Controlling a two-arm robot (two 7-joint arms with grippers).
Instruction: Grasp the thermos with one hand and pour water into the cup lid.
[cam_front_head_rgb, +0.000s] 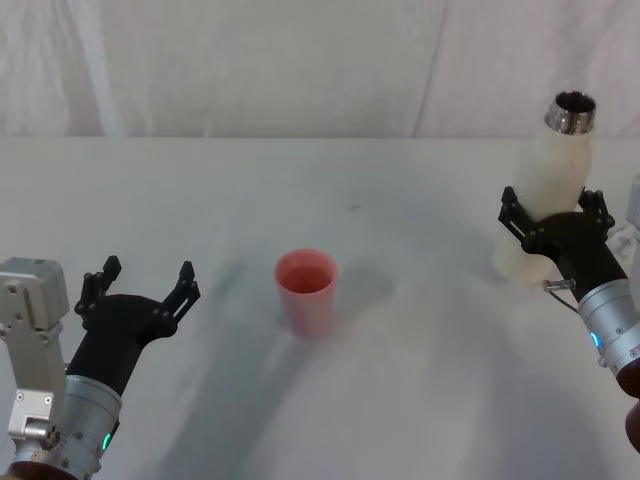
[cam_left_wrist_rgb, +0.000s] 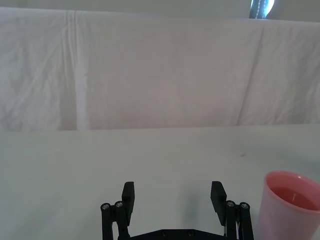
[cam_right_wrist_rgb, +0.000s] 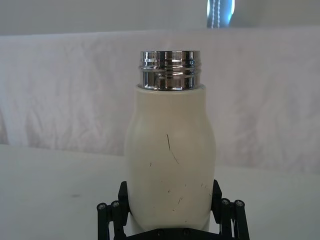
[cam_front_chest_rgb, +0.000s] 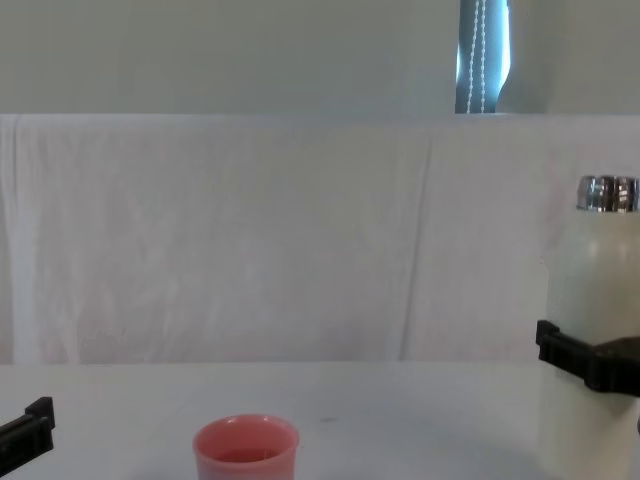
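The right claw (cam_front_head_rgb: 555, 212) was closed around the lower body of the tall cream-white thermos (cam_front_head_rgb: 553, 175) with its shiny silver neck, upright at three o'clock on the white counter (cam_front_head_rgb: 400, 350). The small salmon-pink cup lid (cam_front_head_rgb: 306, 290) stood at centre. The left claw (cam_front_head_rgb: 140, 285) hovered wide open and empty at eight o'clock.

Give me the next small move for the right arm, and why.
Probably lift the thermos slightly and carry it toward the cup lid. The right pincer already straddles its body with fingers against both sides; the thermos stands upright, uncapped, well off to the cup's right. The left pincer sits open, idle.
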